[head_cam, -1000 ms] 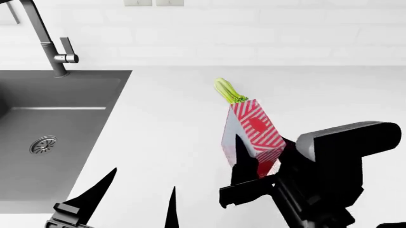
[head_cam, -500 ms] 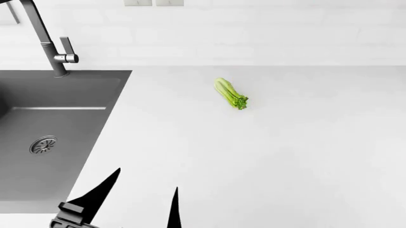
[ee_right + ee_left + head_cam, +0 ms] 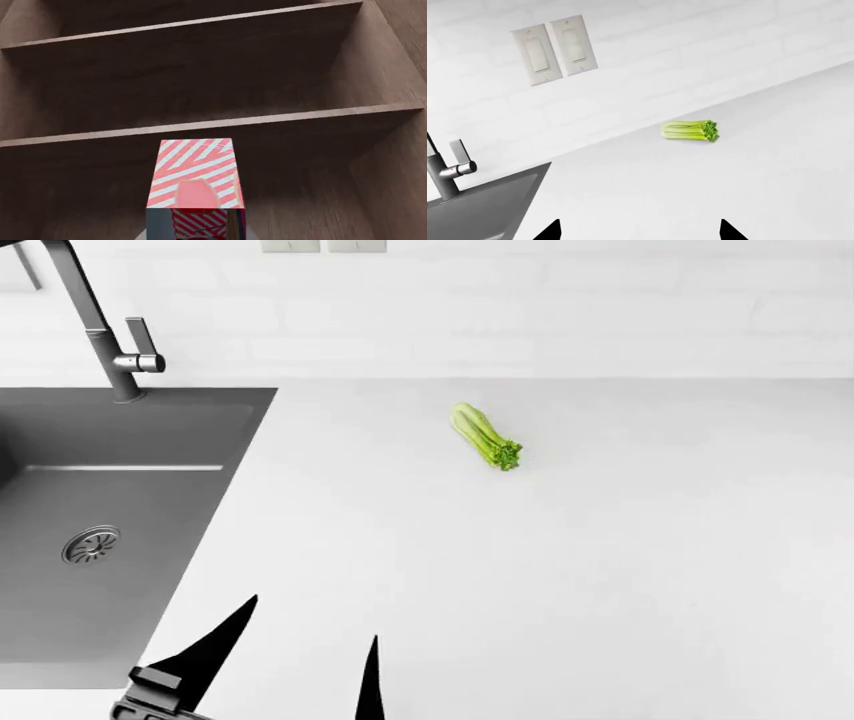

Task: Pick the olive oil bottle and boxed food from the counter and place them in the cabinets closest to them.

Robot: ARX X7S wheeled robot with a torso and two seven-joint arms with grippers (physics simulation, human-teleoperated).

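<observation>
The boxed food [image 3: 195, 172], a red carton with white diagonal stripes, fills the lower middle of the right wrist view. It hangs in the air in front of brown wooden cabinet shelves [image 3: 200, 125], so my right gripper is shut on it; the carton hides the fingers. Neither the right arm nor the carton shows in the head view. My left gripper [image 3: 300, 672] hovers low over the white counter [image 3: 561, 570] near its front edge, open and holding nothing. The olive oil bottle is out of view.
A green celery bunch [image 3: 486, 437] lies on the counter toward the back wall. The grey sink [image 3: 120, 530] and its faucet [image 3: 100, 325] are at the left. Two wall switches [image 3: 554, 49] sit above the counter.
The right arm and the carton, over the counter near the celery a second ago, have left the head view. The left gripper has barely shifted.
</observation>
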